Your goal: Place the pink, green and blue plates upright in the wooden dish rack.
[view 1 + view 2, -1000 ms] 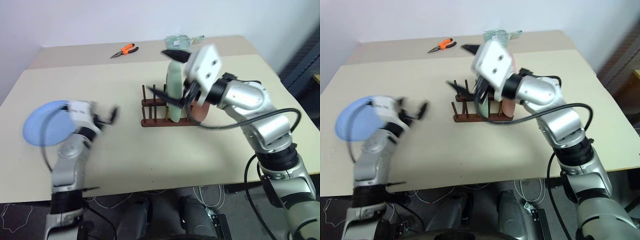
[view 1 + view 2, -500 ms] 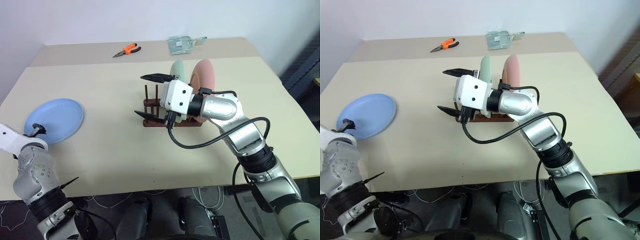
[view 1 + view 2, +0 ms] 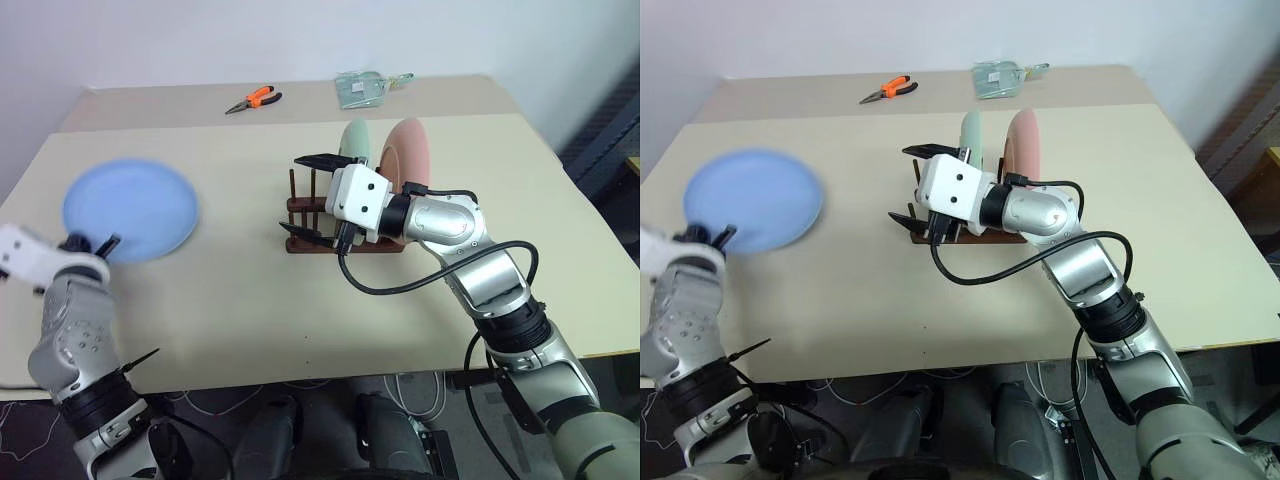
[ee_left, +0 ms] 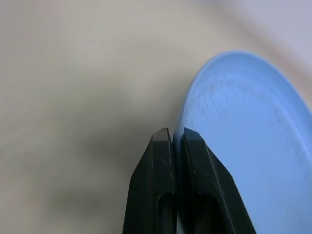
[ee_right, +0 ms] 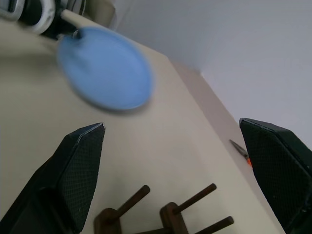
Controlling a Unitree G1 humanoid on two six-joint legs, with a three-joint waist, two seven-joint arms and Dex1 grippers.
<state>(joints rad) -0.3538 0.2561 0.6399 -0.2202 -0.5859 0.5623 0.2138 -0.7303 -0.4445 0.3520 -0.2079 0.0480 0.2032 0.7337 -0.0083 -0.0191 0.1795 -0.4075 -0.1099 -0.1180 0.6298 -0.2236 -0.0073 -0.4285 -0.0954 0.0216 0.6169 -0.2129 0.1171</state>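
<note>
The tabletop carries the wooden dish rack near its centre. The pink plate and the green plate stand upright in the rack, side by side, the pink one further to the robot's right. The blue plate is at the left side, well apart from the rack, raised off the tabletop and held by its near rim. The left gripper has its fingers pressed together, pinching that rim. The right gripper hovers just in front of the rack's empty pegs, fingers spread wide, holding nothing. Orange-handled pliers lie at the far edge.
</note>
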